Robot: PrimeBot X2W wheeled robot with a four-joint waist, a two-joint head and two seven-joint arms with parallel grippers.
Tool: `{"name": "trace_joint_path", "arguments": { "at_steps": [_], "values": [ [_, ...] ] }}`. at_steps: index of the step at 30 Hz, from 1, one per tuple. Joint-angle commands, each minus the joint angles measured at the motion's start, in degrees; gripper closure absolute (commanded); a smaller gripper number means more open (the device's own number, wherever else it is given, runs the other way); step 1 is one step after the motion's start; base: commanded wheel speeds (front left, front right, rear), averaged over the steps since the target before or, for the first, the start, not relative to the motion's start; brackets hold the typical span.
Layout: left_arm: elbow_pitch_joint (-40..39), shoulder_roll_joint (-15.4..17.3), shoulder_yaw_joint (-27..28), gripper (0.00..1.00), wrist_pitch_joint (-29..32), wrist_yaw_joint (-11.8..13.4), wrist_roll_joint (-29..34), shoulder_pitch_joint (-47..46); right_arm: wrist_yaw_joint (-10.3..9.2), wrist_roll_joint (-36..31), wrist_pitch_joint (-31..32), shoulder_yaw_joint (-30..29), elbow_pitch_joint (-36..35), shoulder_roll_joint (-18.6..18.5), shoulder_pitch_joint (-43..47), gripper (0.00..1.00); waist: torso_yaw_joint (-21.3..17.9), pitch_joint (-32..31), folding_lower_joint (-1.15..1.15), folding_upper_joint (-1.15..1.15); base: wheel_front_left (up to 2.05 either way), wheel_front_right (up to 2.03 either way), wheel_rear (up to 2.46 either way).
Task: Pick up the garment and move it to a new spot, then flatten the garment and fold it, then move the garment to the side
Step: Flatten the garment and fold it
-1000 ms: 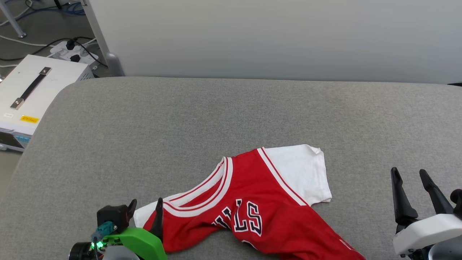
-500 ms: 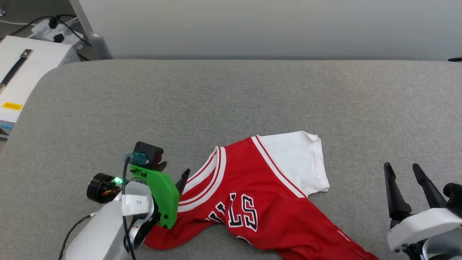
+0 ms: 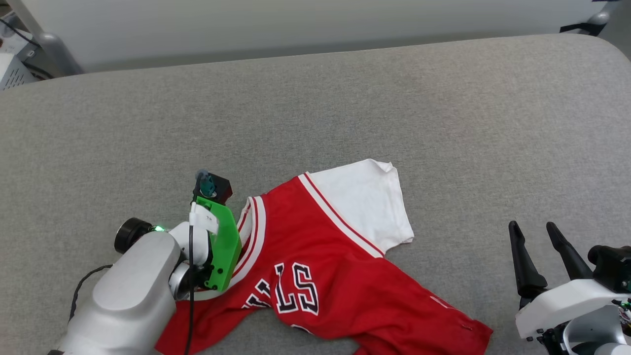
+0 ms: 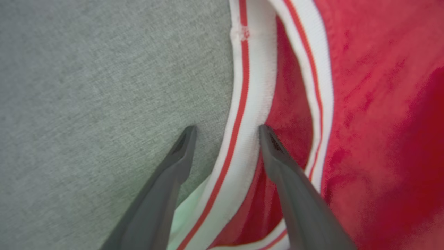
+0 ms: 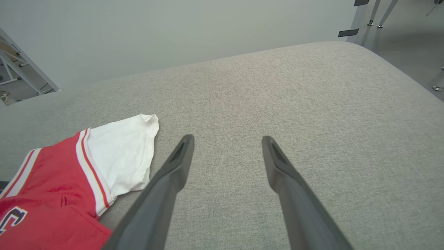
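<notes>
The garment (image 3: 320, 276), a red jersey with a white sleeve and black lettering, lies rumpled on the grey padded surface (image 3: 345, 108) at the lower middle. My left gripper (image 4: 226, 130) points down at its neck, open. One finger is over the grey surface outside the collar, the other inside the neck opening, with the striped collar band (image 4: 249, 86) between them. In the head view the green wrist mount (image 3: 222, 246) covers those fingers. My right gripper (image 3: 532, 227) stands open at the lower right, clear of the garment (image 5: 52, 180), nothing between its fingers (image 5: 173, 173).
A pale wall runs behind the surface. A metal frame leg (image 3: 49, 44) and a white device (image 3: 10, 74) stand past the far left edge. The surface's rounded right corner (image 3: 606, 49) drops to the floor, where black tape (image 5: 348, 33) marks a leg.
The head camera has tilted down and turned right. My left arm has moved forward over the collar and turned its fingers down onto the neck band. The right gripper has sunk a little, still open.
</notes>
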Motion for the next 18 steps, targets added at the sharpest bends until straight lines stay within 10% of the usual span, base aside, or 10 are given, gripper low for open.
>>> {"name": "trace_joint_path", "arguments": {
  "at_steps": [1,18],
  "values": [
    [1.61,-1.67,-3.06,1.0,2.21,-0.67,-1.95,2.76,-0.05,0.44,-0.43,0.06,0.29,-0.1,-1.21,0.0,-1.09,0.48,0.0,0.0,0.0,0.0,0.0],
    [-1.7,-4.52,-1.42,1.0,-20.71,2.6,2.57,-9.15,-0.05,1.24,-0.15,0.18,1.27,-0.1,-1.32,0.0,-2.11,0.35,0.0,0.0,0.0,0.0,0.0]
  ]
}}
